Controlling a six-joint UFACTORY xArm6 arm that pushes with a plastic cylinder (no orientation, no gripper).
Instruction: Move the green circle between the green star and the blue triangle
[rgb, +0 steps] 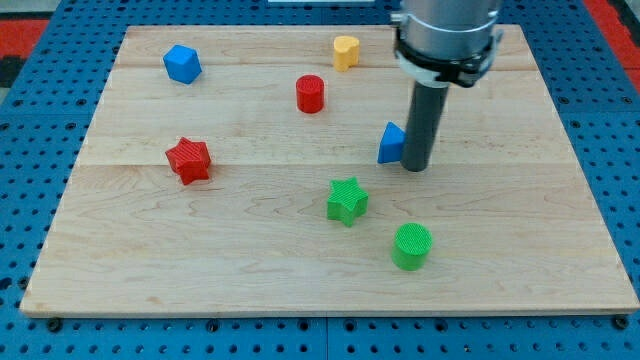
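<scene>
Star (347, 200) left of cylinder (412, 246) (apart)

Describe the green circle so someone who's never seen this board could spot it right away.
Start at the wooden board and go to its bottom edge, right of centre. The green circle sits there, lower right of the green star and well below my tip, which is beside the blue triangle. It is the only green block that is a round, upright cylinder; the star has points.

A robotics lab bench is showing here: a wooden board (300, 270) is lying on a blue pegboard (30, 120), with a robot arm (445, 40) hanging over it.
</scene>
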